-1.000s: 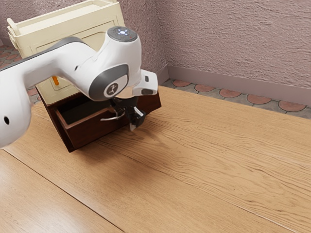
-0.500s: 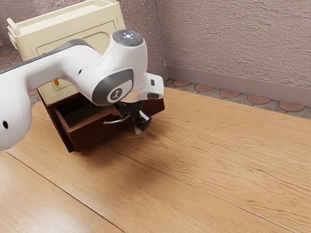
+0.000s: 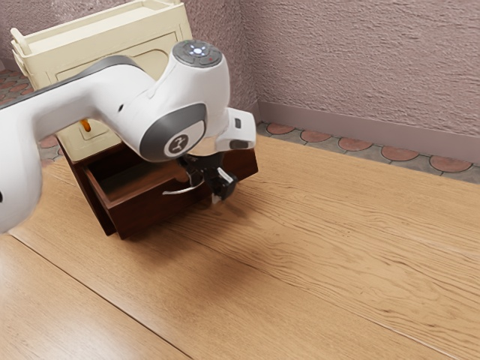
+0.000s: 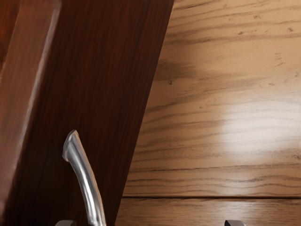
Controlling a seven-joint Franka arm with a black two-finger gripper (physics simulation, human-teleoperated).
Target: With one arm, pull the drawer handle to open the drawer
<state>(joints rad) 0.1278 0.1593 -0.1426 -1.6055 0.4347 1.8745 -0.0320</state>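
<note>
The handle, a slim, curved bar of polished silvery metal, is on the front of the drawer, toward the exterior view's left. In the wrist view it arches from a flared, angular foot with bright streaks along its bend. The black gripper is at the handle, open: its two fingers stand wide apart, the bar running between them, much closer to one than the other.

The drawer is dark reddish-brown wood with fine straight grain and a squared rim, and it stands partly out, its hollow in view. It sits low in a cabinet at the far left, whose upper part is cream, with raised panel mouldings, a tray-like top and a small orange pull.

Beneath spreads the table, honey-coloured planks with wavy grain and dark seams. At the far right rises a rough, pinkish plaster wall above rounded reddish floor tiles.
</note>
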